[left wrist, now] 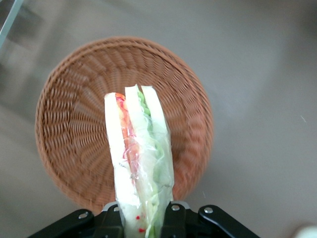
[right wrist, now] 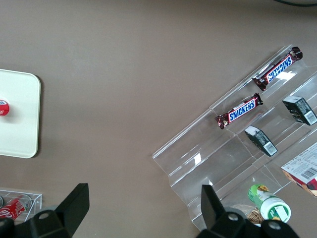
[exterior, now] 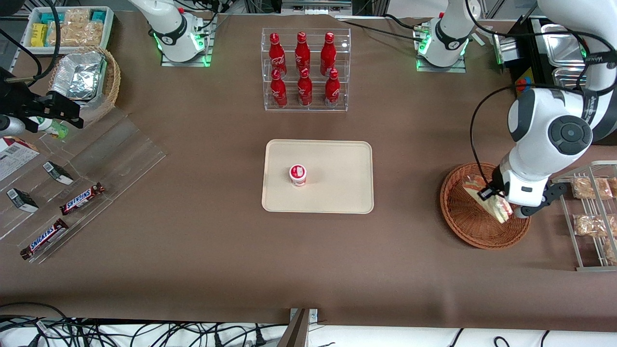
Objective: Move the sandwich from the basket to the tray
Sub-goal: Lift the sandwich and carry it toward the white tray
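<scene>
The sandwich [left wrist: 137,158], a clear-wrapped wedge of white bread with red and green filling, stands on edge between the black fingers [left wrist: 176,220] of my left gripper [left wrist: 141,220], which is shut on it. It hangs just above the round brown wicker basket [left wrist: 69,124]. From the front the sandwich [exterior: 488,200] shows under the white wrist, over the basket [exterior: 462,219], at the working arm's end of the table. The beige tray [exterior: 337,185] lies mid-table, toward the parked arm's end from the basket.
A small red-and-white cup [exterior: 298,175] stands on the tray. A clear rack of red bottles [exterior: 303,67] stands farther from the front camera than the tray. A metal wire rack [exterior: 590,217] with beige snacks sits beside the basket.
</scene>
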Controlling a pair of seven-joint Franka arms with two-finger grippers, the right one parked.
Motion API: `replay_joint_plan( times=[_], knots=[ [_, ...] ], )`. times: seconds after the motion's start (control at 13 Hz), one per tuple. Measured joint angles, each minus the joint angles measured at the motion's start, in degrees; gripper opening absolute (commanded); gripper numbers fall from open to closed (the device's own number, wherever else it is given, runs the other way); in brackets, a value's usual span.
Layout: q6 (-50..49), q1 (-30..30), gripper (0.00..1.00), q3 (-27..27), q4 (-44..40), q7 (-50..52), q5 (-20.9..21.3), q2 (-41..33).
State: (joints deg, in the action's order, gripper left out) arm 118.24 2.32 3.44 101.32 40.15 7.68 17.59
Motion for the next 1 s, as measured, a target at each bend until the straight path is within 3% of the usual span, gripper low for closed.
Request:
replay_joint_plan(
  times=[0.23,0.46,1.0],
  knots=[
    [-10.6,0.1,0.00,5.2,-7.5,-0.3,-0.2,-0.2],
    [-17.5,0.2,0.00,9.1,-13.5,-3.2,-3.3,-0.3],
    [-16.6,0.9,0.00,21.9,-14.6,-7.0,-6.0,0.3]
  ],
)
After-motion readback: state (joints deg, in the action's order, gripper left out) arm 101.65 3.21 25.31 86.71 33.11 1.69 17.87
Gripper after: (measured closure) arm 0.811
